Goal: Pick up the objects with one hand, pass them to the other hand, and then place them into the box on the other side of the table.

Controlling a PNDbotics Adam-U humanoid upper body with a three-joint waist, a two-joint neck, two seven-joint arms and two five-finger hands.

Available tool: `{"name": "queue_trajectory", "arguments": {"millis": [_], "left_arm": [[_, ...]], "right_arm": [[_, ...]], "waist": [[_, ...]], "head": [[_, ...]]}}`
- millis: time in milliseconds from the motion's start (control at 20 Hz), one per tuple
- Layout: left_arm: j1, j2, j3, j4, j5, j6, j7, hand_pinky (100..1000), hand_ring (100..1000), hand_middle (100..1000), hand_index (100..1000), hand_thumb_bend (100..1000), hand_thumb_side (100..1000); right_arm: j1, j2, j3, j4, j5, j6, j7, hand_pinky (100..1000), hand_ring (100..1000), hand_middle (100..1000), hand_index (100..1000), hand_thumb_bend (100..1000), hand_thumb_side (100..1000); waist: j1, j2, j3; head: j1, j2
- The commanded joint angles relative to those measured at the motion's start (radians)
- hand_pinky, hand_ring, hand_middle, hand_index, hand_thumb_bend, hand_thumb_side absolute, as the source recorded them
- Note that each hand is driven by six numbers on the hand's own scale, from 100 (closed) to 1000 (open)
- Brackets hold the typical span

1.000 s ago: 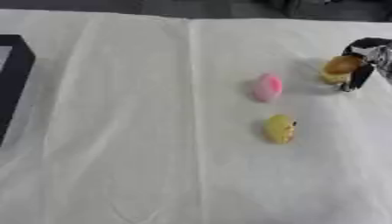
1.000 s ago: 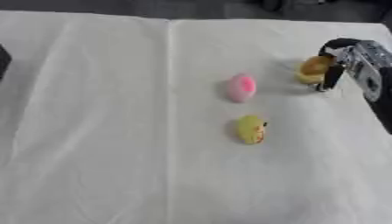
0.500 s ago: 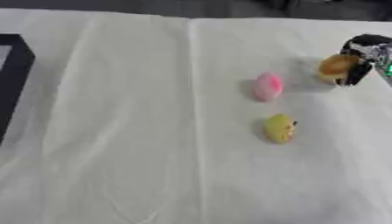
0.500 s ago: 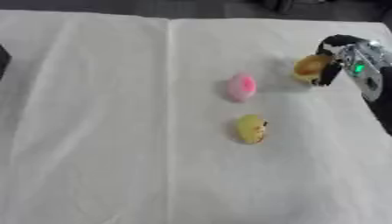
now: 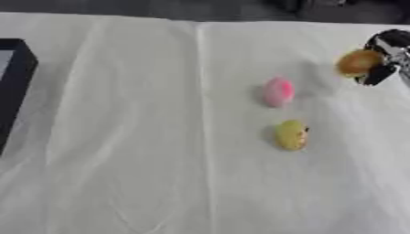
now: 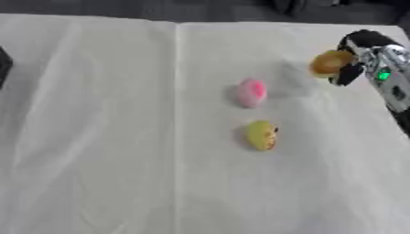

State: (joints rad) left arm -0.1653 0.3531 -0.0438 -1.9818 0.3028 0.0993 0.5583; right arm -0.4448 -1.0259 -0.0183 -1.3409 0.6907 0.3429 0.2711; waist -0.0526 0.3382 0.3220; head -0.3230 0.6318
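At the upper right, the right hand (image 6: 364,59) clasps the orange object (image 6: 331,62) between fingers and thumb; it could slip out during the handover, far from the box (image 5: 14,87) at the left edge.

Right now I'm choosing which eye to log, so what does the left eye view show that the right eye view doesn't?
Only the left eye view shows a good stretch of the black box at its left edge; the right eye view catches just a sliver. Only the right eye view shows the right hand's arm running down the right edge, with a green light. Both show that hand's fingers curled round the orange object, and both show the pink object, the yellow object and the white cloth.
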Motion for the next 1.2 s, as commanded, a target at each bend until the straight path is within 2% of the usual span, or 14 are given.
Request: {"name": "queue_trajectory", "arguments": {"millis": [50,150,350,700,950,1200], "left_arm": [[-0.006,0.035,0.002,-0.018,-0.006,-0.001,-0.006,924,728,828,912,338,849],[-0.009,0.048,-0.007,-0.018,-0.005,0.003,-0.015,923,728,827,912,335,851],[-0.026,0.088,-0.041,-0.018,-0.006,0.025,-0.054,921,727,826,911,335,849],[-0.102,0.183,-0.117,-0.018,-0.014,0.064,-0.153,912,725,824,906,342,811],[-0.178,0.253,-0.159,-0.018,-0.126,0.082,-0.254,888,714,793,899,355,714],[-0.244,0.315,-0.193,-0.018,-0.263,0.092,-0.343,874,721,793,890,346,680]], "right_arm": [[0.024,-0.047,-0.03,-0.114,-0.049,0.054,-0.071,754,569,337,339,389,100],[0.052,-0.036,-0.029,-0.185,-0.084,0.087,-0.115,742,578,300,290,397,100],[0.091,-0.009,-0.014,-0.321,-0.122,0.136,-0.143,736,586,316,309,396,100],[0.101,0.054,0.037,-0.536,-0.061,0.182,-0.113,714,574,330,326,387,100],[0.075,0.142,0.071,-0.627,-0.094,0.222,-0.147,695,550,325,323,375,100],[0.058,0.248,0.105,-0.658,-0.168,0.248,-0.24,624,514,323,321,357,100]], "waist": [[0.004,-0.029,-0.004],[0.007,-0.033,-0.006],[0.013,-0.04,-0.009],[0.024,-0.056,-0.009],[0.028,-0.069,-0.009],[0.03,-0.079,-0.011]], "head": [[0.011,0.004],[0.017,0.004],[0.023,0.007],[0.037,0.018],[0.052,0.022],[0.07,0.03]]}}
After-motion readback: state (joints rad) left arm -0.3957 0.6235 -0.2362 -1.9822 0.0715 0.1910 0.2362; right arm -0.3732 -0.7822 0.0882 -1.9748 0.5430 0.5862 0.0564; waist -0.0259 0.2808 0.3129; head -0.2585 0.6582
